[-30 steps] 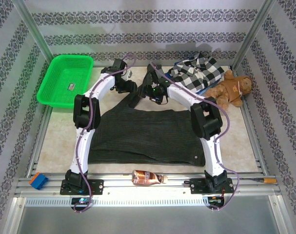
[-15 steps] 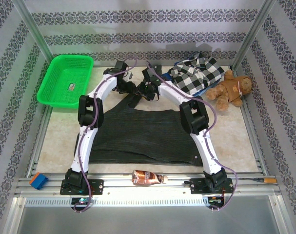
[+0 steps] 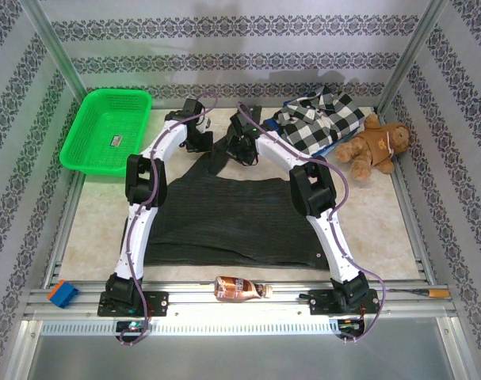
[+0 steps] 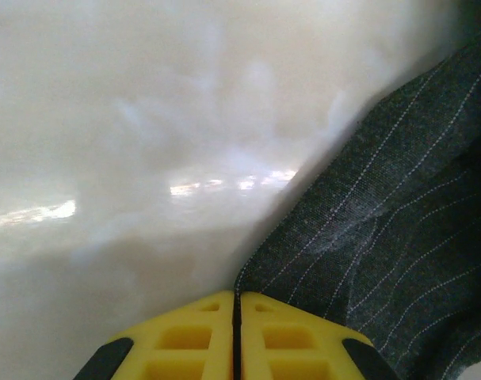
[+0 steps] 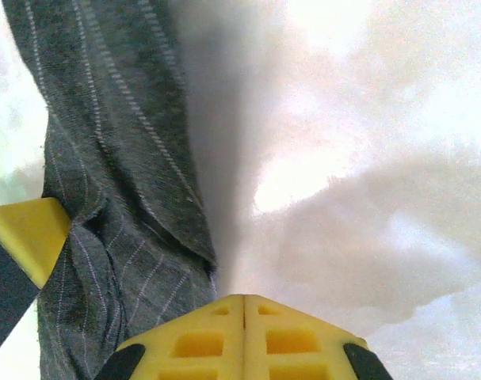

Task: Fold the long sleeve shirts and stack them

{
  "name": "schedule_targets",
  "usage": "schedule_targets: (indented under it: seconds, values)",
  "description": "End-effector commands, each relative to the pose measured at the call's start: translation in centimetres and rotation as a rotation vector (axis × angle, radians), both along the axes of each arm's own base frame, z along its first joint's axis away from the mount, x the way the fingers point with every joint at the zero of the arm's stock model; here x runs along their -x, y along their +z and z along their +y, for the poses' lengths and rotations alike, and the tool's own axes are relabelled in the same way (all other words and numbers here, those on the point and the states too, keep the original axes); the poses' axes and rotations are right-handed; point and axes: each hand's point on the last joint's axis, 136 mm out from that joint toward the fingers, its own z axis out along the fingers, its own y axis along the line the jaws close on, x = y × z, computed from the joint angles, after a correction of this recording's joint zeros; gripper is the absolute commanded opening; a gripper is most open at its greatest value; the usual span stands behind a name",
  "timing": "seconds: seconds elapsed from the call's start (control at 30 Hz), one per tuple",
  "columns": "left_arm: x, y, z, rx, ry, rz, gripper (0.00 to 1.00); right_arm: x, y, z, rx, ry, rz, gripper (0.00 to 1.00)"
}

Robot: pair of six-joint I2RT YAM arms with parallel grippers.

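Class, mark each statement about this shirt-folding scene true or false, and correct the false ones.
1. The green basket sits at the far left. True.
2. The teddy bear lies inside the basket. False: it lies at the far right, next to the checked shirt.
3. Both hands are wide open. False: the fingers of the left hand and of the right hand are pressed together.
4. The charcoal shirt is spread out between the two arms. True.
5. The checked shirt is in the near left corner. False: it is in the far right corner.
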Motion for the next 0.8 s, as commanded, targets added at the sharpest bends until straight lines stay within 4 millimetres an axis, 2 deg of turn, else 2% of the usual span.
schedule_targets:
  seconds: [0.0, 0.13, 0.23, 0.27, 0.33, 0.37, 0.4, 0.47, 0.57, 0.77]
  values:
    - [-0.6, 2.6, 3.9, -0.044, 0.09, -0.045, 0.1, -0.5, -0.1, -0.4, 0.038, -0.002, -0.02, 0.0]
    - [-0.9, 4.0, 5.3, -0.003, 0.136, -0.078, 0.1, -1.1, -0.1, -0.3, 0.028, -0.007, -0.03, 0.0]
    - [-0.8, 4.0, 5.0, 0.051, 0.133, -0.072, 0.1, -1.6, 0.5, 0.9, -0.031, 0.012, -0.054, 0.0]
    - [-0.8, 3.9, 4.7, 0.066, 0.125, -0.069, 0.1, -1.8, 0.9, 1.6, -0.067, 0.028, -0.073, 0.03]
    - [-0.6, 3.7, 4.1, 0.101, 0.114, -0.059, 0.1, -2.0, 2.0, 2.9, -0.129, 0.057, -0.115, 0.29]
    - [-0.6, 3.6, 3.9, 0.116, 0.112, -0.057, 0.1, -1.9, 2.4, 3.4, -0.141, 0.068, -0.127, 0.38]
    - [-0.5, 3.5, 3.6, 0.134, 0.112, -0.058, 0.1, -1.9, 2.8, 3.8, -0.155, 0.081, -0.142, 0.46]
    - [-0.6, 3.7, 3.0, 0.182, 0.109, -0.074, 0.11, -1.8, 3.1, 4.7, -0.186, 0.104, -0.16, 0.52]
    - [-0.6, 4.3, 1.9, 0.263, 0.105, -0.1, 0.11, -1.8, 2.6, 5.7, -0.222, 0.12, -0.151, 0.55]
    - [0.8, 6.7, 1.1, 0.351, 0.095, -0.165, 0.1, -2.7, 1.4, 6.0, -0.209, 0.098, -0.134, 0.53]
